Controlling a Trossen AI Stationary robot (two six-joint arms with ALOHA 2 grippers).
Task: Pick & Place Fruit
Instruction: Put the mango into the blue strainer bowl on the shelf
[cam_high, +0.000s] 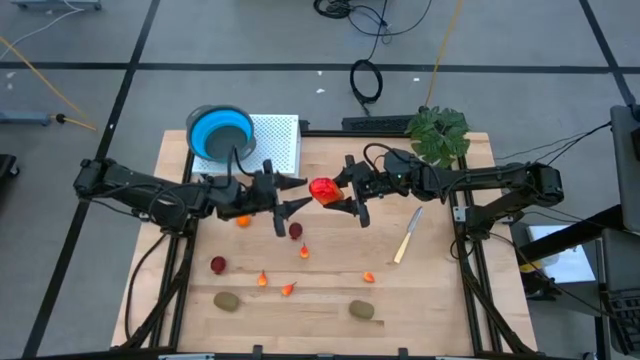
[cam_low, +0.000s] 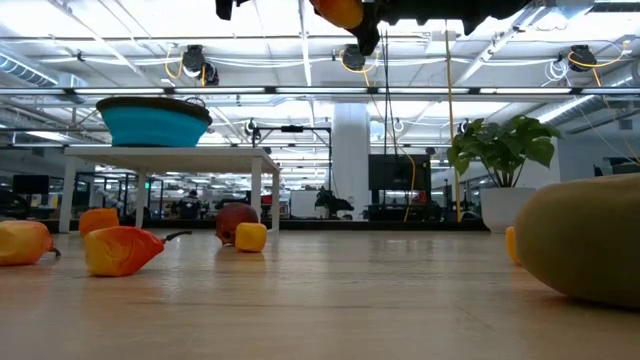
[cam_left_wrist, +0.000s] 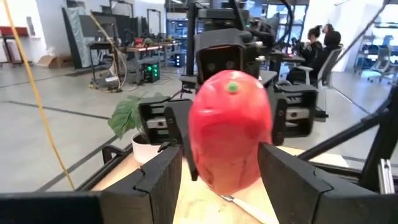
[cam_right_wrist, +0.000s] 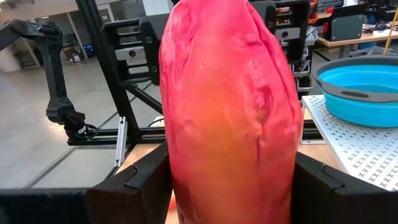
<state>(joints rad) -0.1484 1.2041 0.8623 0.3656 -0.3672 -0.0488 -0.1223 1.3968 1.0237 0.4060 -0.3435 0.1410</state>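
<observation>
Right gripper (cam_high: 342, 193) fingers clamped on red-orange fruit (cam_high: 323, 189), held above the table. Left gripper (cam_high: 292, 194) fingers spread around its far end, not clearly gripping. Early release risks a drop; simultaneous pulling risks slip.

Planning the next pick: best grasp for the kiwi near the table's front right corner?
Take the kiwi across its short middle, coming straight down from above. It lies flat on the table as an oval, long axis roughly left to right, so fingers closing front to back span the narrow width. Nothing stands close beside it, so either arm has room.
</observation>
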